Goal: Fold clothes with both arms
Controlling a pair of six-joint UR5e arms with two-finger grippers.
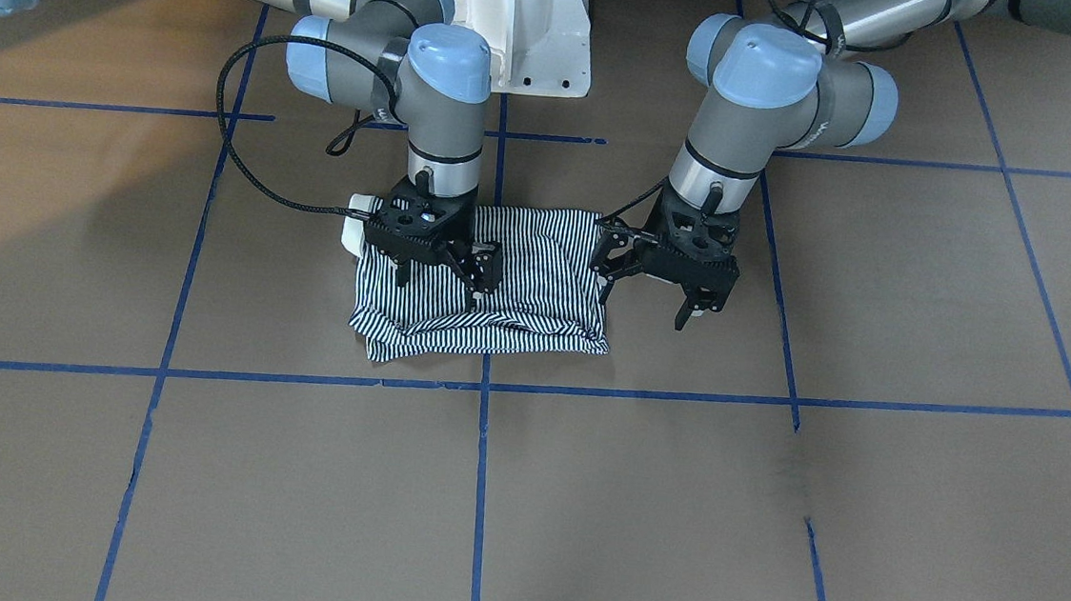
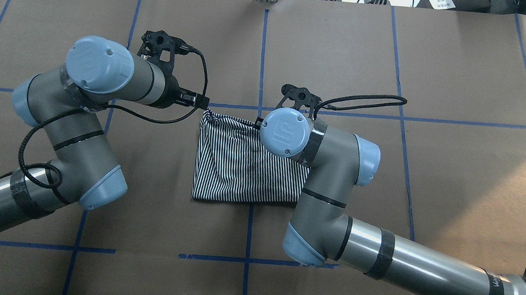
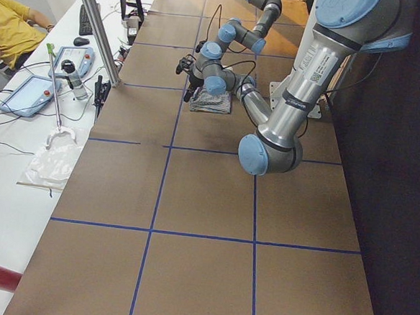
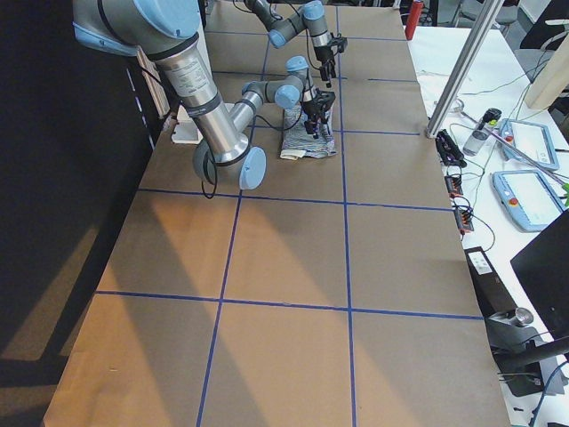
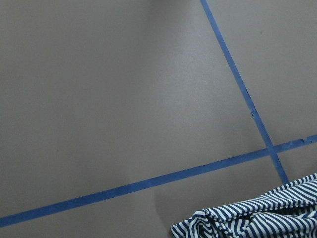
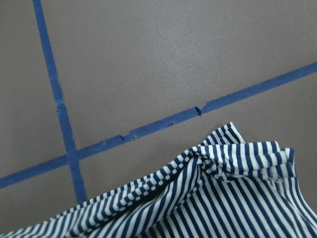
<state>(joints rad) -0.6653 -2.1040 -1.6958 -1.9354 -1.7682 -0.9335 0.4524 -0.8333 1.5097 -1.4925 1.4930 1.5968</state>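
The left fingers (image 1: 688, 305) are spread wide and hold nothing. The folded striped shirt (image 1: 537, 282) lies on the worktop (image 1: 672, 502) just beside them, on their right. The right fingers (image 1: 401, 271) are spread open too, low over the shirt, with nothing in them.

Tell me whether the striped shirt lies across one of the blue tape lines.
Yes, in the overhead view the central blue tape line disappears under the striped shirt and reappears beyond its other edge.
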